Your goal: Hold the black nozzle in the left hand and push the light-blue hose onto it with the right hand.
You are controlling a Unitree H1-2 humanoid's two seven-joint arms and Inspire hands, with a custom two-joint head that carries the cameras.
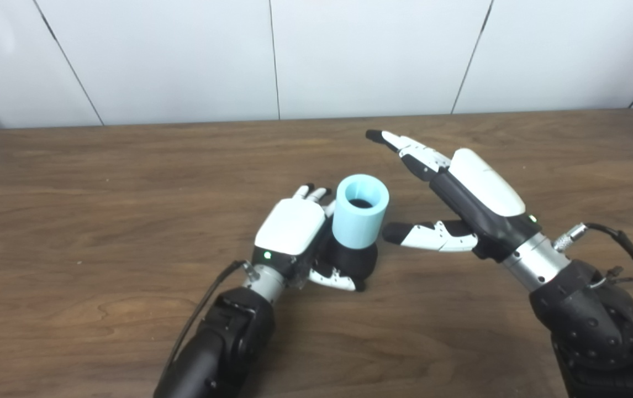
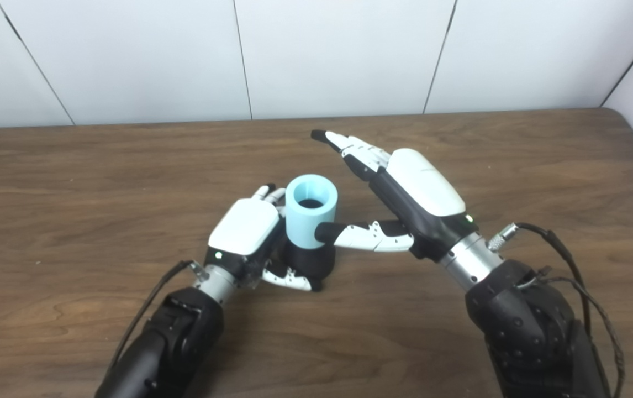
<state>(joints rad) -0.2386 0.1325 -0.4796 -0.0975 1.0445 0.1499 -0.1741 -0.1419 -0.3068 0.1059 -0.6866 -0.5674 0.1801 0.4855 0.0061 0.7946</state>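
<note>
One black nozzle (image 1: pixel 352 260) and one light-blue hose (image 1: pixel 359 216) are seen on a wooden table (image 1: pixel 73 221), the hose seated upright on top of the nozzle. The nozzle is gripped by the left hand (image 1: pixel 294 235), fingers curled around its base. The hose's open top reveals a dark interior. The right hand (image 1: pixel 460 204) is held open beside the hose; in the right eye view its thumb overlaps the hose wall, whereas a gap is shown in the left eye view.

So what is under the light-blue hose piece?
The black nozzle, gripped by the left hand, sits directly under the light-blue hose. Down the hose's bore only darkness shows; how far the nozzle enters is hidden.
</note>
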